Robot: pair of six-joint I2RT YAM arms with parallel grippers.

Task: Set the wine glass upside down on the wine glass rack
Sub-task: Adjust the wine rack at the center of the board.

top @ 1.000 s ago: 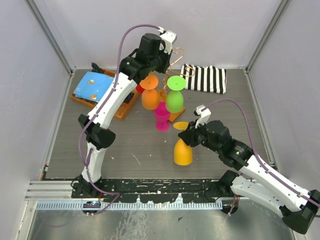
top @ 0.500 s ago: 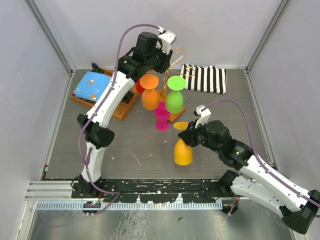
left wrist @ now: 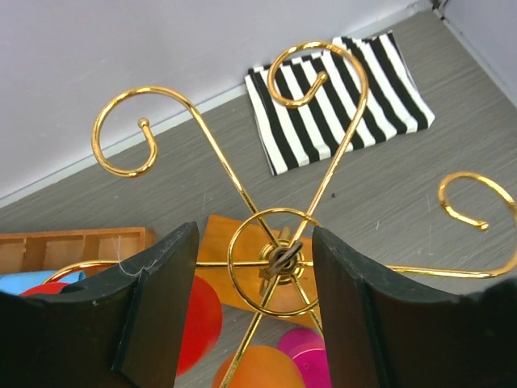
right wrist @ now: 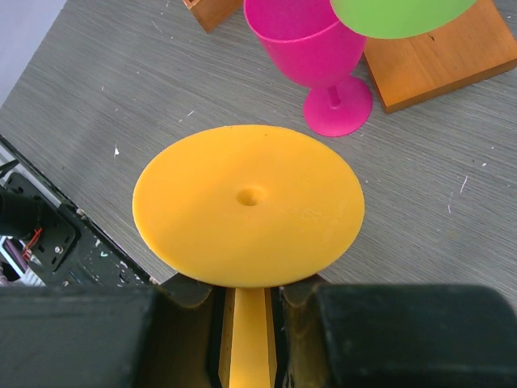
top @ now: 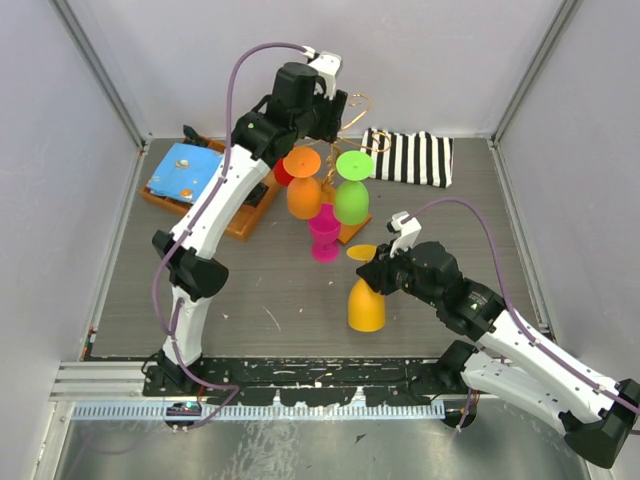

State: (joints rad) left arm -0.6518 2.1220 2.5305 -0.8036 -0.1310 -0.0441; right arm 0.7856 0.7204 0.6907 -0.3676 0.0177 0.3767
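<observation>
Nearest the bases, the right gripper [right wrist: 246, 303] has its fingers pinched on the stem of the yellow plastic wine glass [top: 366, 308]. The glass is held bowl-down above the grey table [top: 260, 290], its round foot on top.

It looks light, stiff and smooth, so it is unlikely to break but may twist in the pads. A hold low on the stem seems best, leaving the part under the foot free to slide into a scroll.

Beyond it stands a pink plastic goblet [right wrist: 311, 48], upright. Then comes the gold wire wine glass rack [left wrist: 283, 259], with a green glass [top: 350, 203] and an orange glass [top: 302, 197] hanging inverted. The left gripper [left wrist: 252, 242] hovers above it, fingers spread and holding nothing. Farthest back lies a black-and-white striped cloth [left wrist: 339, 97].
</observation>
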